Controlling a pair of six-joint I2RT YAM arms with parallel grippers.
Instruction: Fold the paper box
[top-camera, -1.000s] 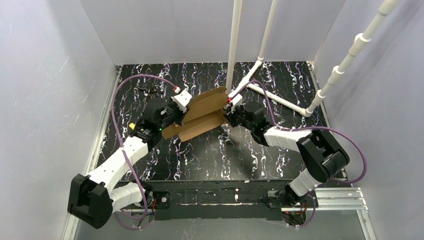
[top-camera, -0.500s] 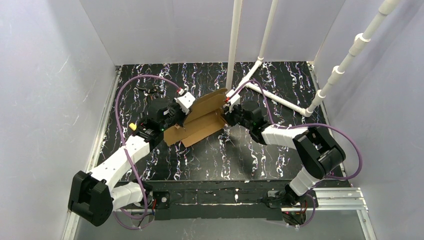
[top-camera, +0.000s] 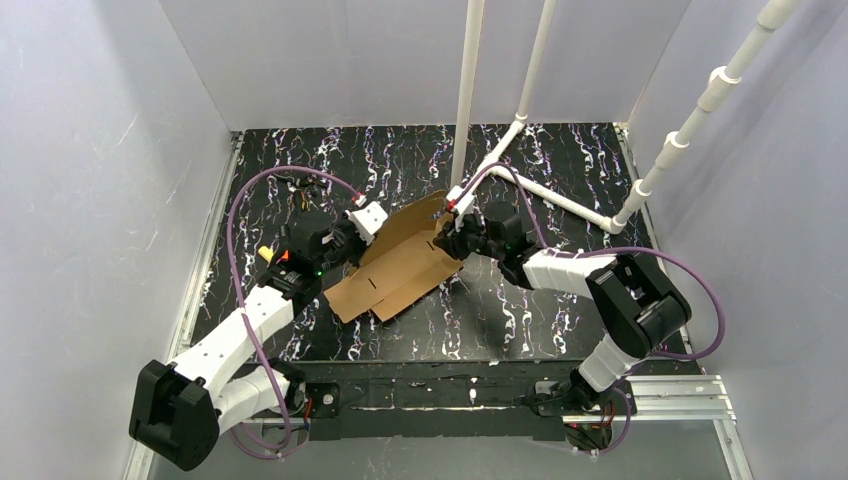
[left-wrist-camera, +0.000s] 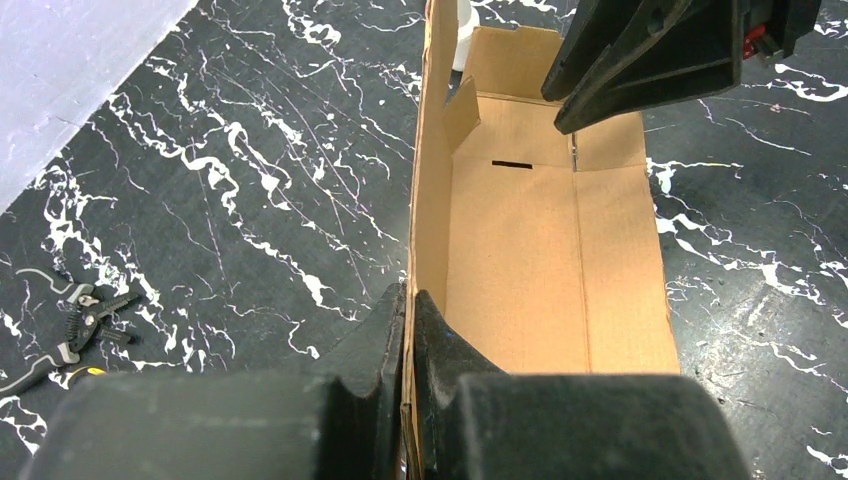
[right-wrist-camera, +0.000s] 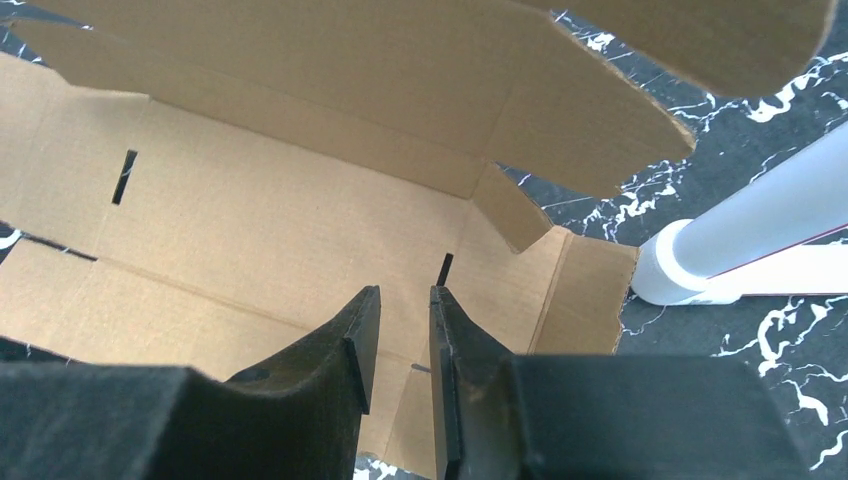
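The paper box is a brown cardboard sheet, partly folded, lying slanted across the middle of the table. Its long back wall stands upright, and my left gripper is shut on that wall's left end. In the left wrist view the wall's edge runs straight between the left gripper's black fingers. My right gripper hovers over the box's far end. In the right wrist view it stands open by a narrow gap over the box floor, with nothing between its fingers. A slit lies just beyond its tips.
White pipes stand upright behind the box, with a slanted one lying on the table at the back right. One pipe's foot is close to the box's corner. Small pliers lie at the back left. Grey walls enclose the table.
My right gripper has opened and let go of the box's far end. The box has dropped lower and swung toward the near left, with the left gripper still holding it.
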